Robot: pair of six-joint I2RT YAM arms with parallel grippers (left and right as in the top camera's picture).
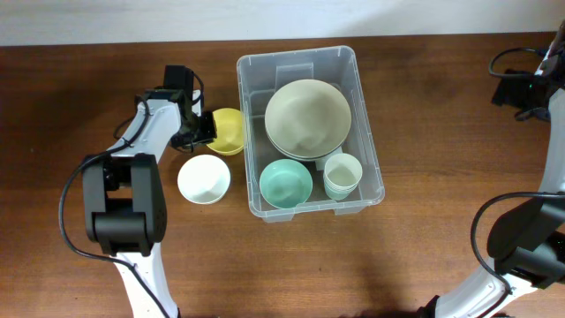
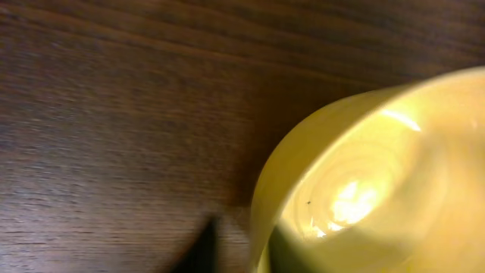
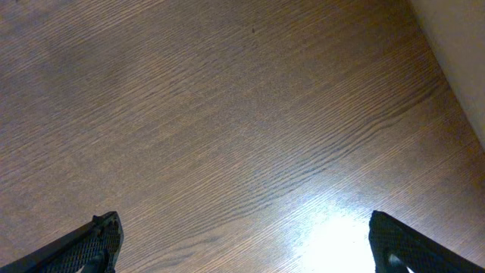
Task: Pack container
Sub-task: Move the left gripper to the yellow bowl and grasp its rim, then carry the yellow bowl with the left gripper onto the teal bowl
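Observation:
The clear plastic container (image 1: 250, 106) stands at the table's middle. It holds a large pale bowl (image 1: 307, 117), a teal bowl (image 1: 285, 183) and stacked pale mint cups (image 1: 342, 175). A yellow bowl (image 1: 229, 130) sits just left of the container and fills the right of the left wrist view (image 2: 364, 182). My left gripper (image 1: 201, 131) is at its left rim, one finger outside and one inside, closing on the rim (image 2: 242, 246). My right gripper (image 3: 242, 243) is open and empty over bare wood, at the far right edge in the overhead view (image 1: 530, 88).
A white bowl (image 1: 204, 178) sits on the table left of the container's front corner, just below the yellow bowl. The table's back edge meets a pale wall (image 3: 462, 45) near the right gripper.

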